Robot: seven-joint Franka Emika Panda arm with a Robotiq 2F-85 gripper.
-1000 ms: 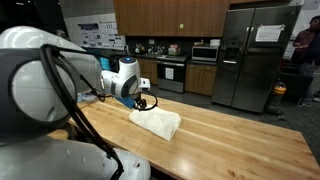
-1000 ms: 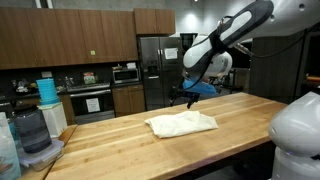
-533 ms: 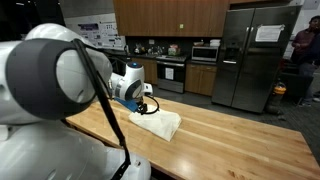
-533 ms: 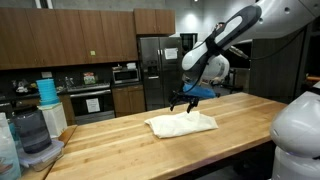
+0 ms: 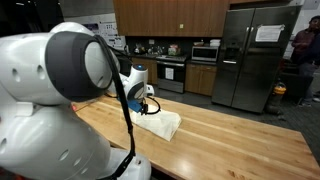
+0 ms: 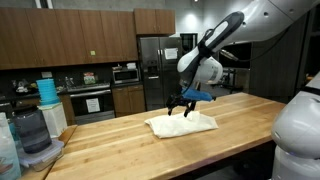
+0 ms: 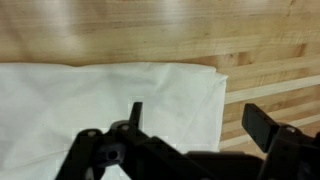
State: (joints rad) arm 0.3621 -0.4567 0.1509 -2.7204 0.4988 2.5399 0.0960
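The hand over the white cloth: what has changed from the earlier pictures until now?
The hand moved down and a little closer to the folded white cloth, and now hangs just above it, open. It took hold of nothing and let go of nothing. The cloth stayed in its place on the wooden table.

Opposite exterior views and downward wrist share cloth
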